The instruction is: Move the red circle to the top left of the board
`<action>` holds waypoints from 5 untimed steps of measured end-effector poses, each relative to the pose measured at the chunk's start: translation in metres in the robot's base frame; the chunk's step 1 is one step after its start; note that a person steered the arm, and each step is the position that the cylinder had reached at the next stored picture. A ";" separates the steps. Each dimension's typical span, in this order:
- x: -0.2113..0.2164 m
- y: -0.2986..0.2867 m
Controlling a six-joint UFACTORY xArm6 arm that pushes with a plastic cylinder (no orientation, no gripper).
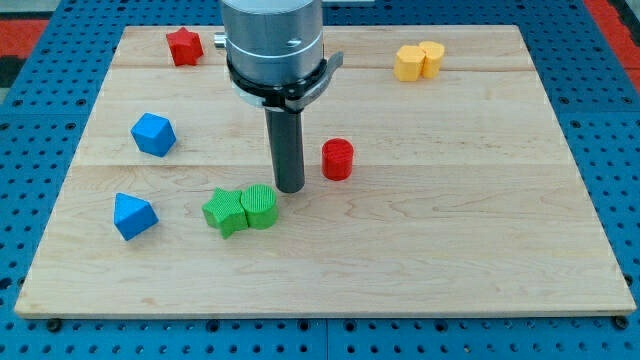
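While the rod stands upright mid-board, my tip (289, 187) rests on the wooden board (480, 240), just left of the red circle (337, 159) and apart from it. No jaws here, only a bare rod holding nothing. Green blocks (241, 209) sit just below-left of it.

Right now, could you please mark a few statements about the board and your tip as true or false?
1. My tip sits just to the view's left of the red circle, not touching it. True.
2. The two green blocks lie far apart. False: they touch, side by side.
3. The red star is near the view's top left. True.
4. The yellow blocks lie at the view's bottom. False: they are at the top right.
5. Two blue blocks, one above the other, lie on the view's left. True.
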State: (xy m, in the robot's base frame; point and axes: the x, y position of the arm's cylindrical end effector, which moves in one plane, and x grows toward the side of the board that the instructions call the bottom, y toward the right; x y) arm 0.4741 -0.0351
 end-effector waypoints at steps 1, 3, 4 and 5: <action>0.004 0.044; -0.041 0.048; -0.077 0.005; -0.099 -0.030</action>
State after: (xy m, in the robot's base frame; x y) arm 0.3754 -0.0647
